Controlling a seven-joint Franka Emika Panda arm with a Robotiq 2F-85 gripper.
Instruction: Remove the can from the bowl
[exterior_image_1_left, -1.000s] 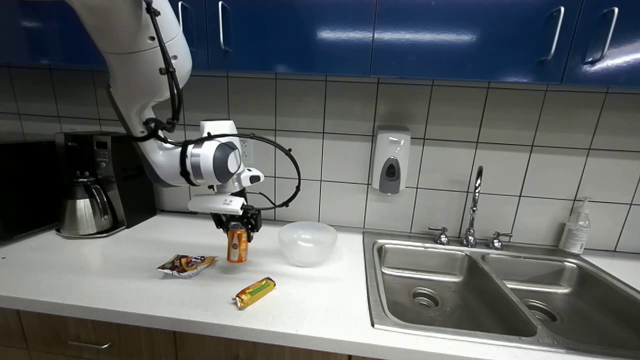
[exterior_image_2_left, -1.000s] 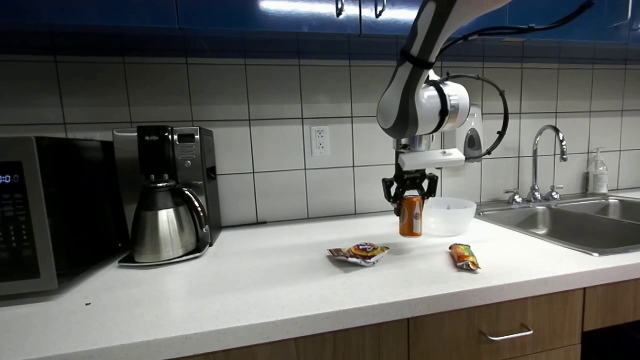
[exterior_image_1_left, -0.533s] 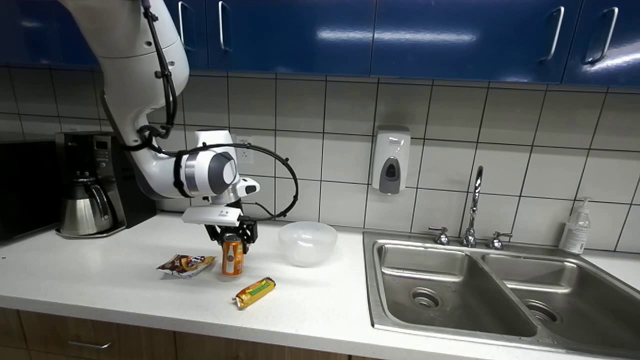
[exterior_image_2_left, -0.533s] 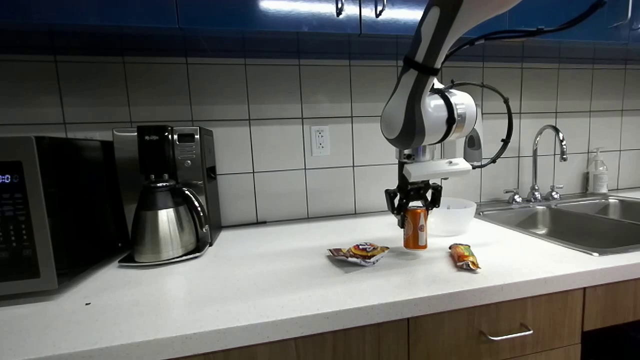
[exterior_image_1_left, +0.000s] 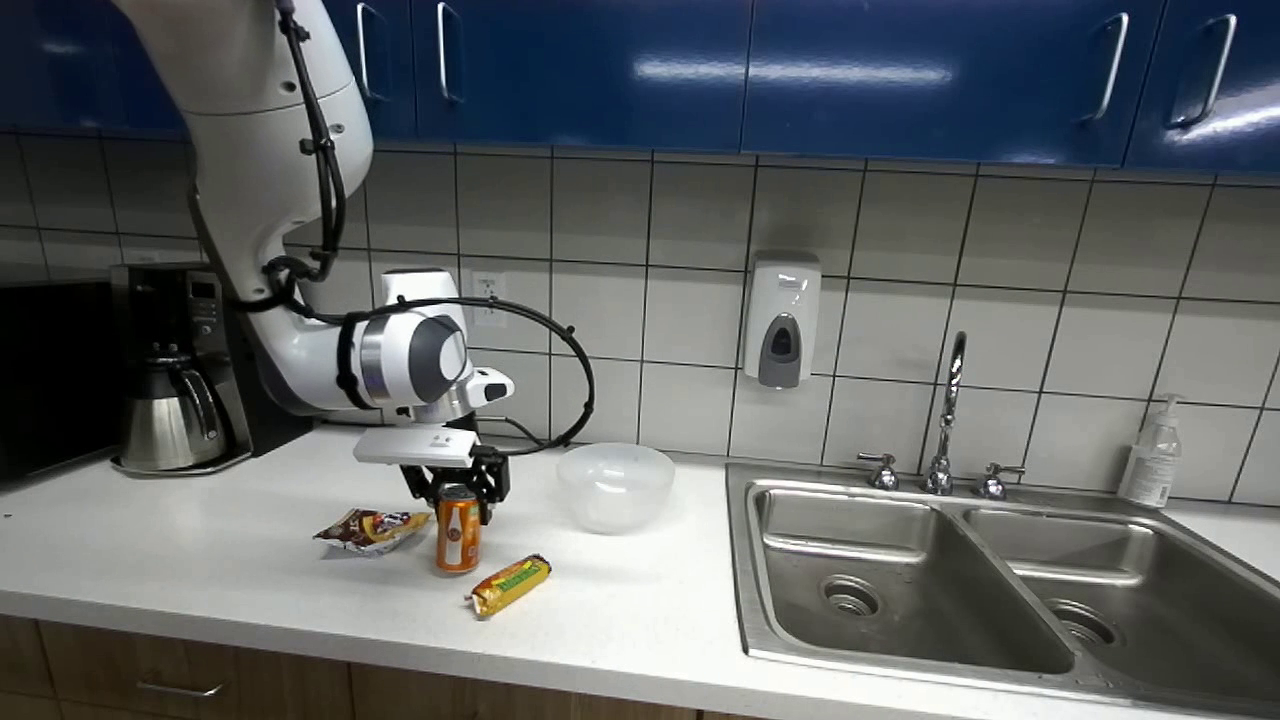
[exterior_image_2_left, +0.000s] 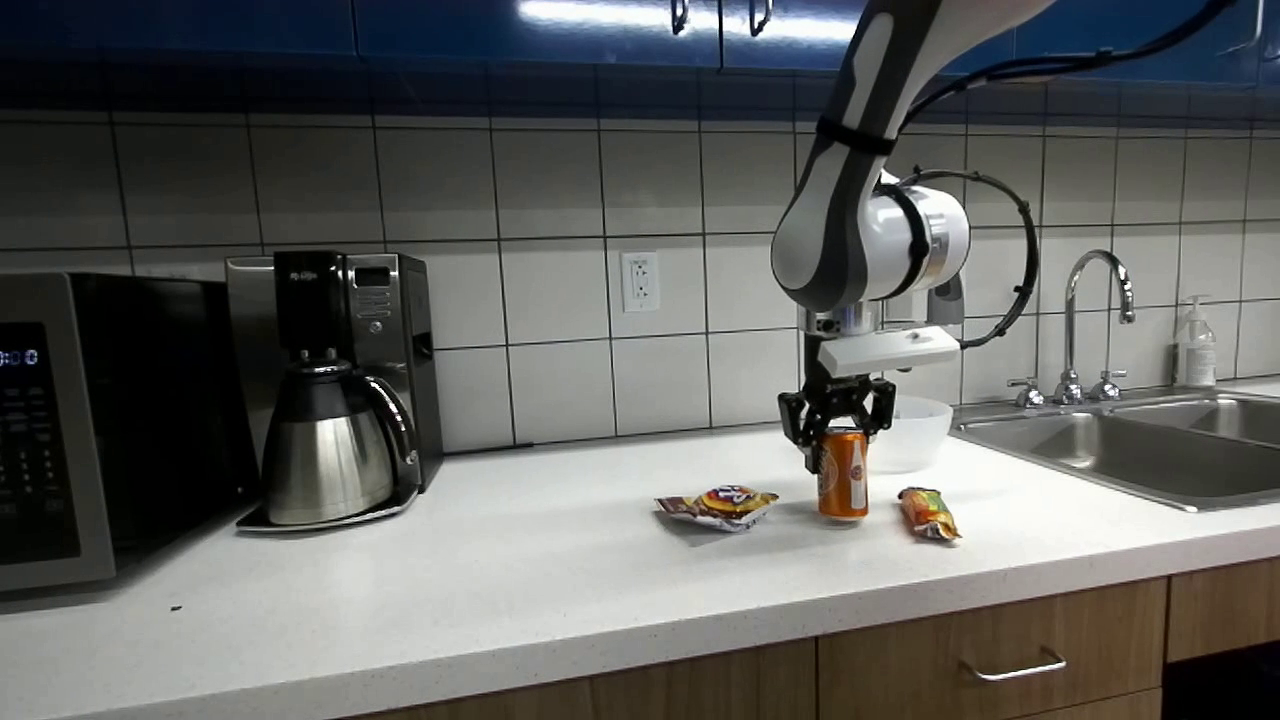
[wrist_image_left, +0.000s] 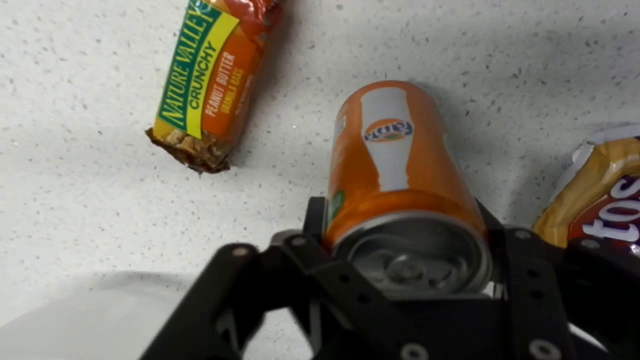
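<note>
The orange can (exterior_image_1_left: 459, 538) is upright, out of the bowl, with its silvery top up. It also shows in an exterior view (exterior_image_2_left: 844, 478) and in the wrist view (wrist_image_left: 395, 150). My gripper (wrist_image_left: 400, 215) is around the can's upper part, one finger on each side, as both exterior views show (exterior_image_1_left: 460, 505) (exterior_image_2_left: 842, 450). The can's base is at or just above the counter; I cannot tell whether it touches. The white translucent bowl (exterior_image_1_left: 616, 488) stands behind and to one side. In an exterior view the bowl (exterior_image_2_left: 915, 440) is partly hidden by the gripper.
A brown-orange snack packet (exterior_image_1_left: 372, 532) lies on one side of the can, and a yellow wrapped bar (exterior_image_1_left: 510, 584) on the other, both close. The steel sink (exterior_image_1_left: 748, 570) is beyond the bowl. A coffee maker (exterior_image_2_left: 340, 440) and microwave (exterior_image_2_left: 100, 430) stand farther off.
The gripper has carried the can down and toward the counter's front edge, to between the packet and the bar. The bowl, packet and bar have not moved.
</note>
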